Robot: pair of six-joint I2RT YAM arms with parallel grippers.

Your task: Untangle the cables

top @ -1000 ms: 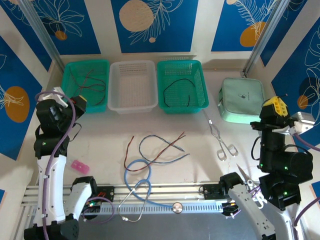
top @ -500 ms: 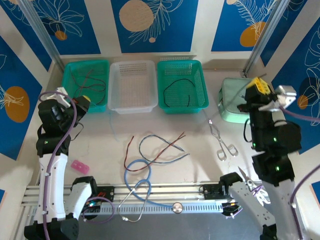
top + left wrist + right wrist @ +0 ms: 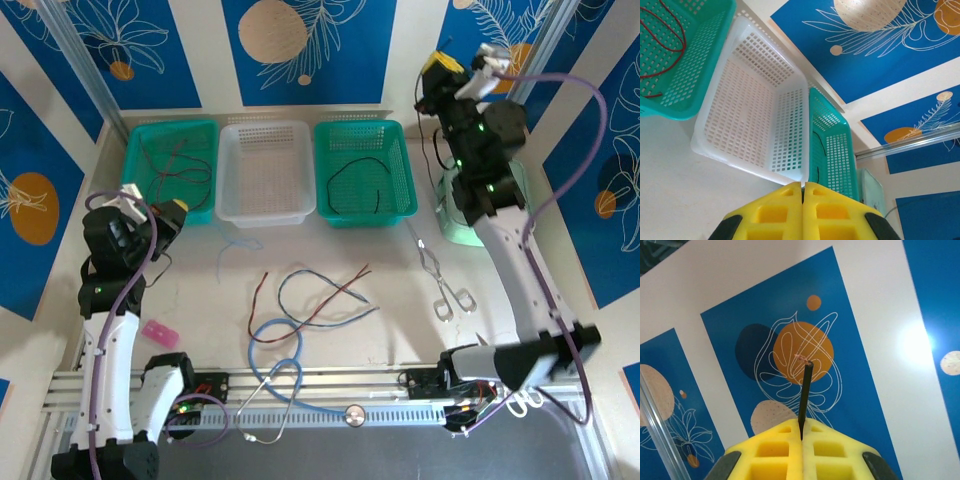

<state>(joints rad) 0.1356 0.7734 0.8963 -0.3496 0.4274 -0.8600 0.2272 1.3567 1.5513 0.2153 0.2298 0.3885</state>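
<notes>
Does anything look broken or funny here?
Yes. The black cable pinched between the shut right fingers has a frayed tip, with bare pinkish strands sticking out of the end where the covering stops.

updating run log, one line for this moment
left gripper: shut | right gripper: shut on black cable, raised | loose cables: on table

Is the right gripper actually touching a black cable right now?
Touching. Right wrist view shows the black cable pinched in the shut right gripper, its end sticking out above.
</notes>
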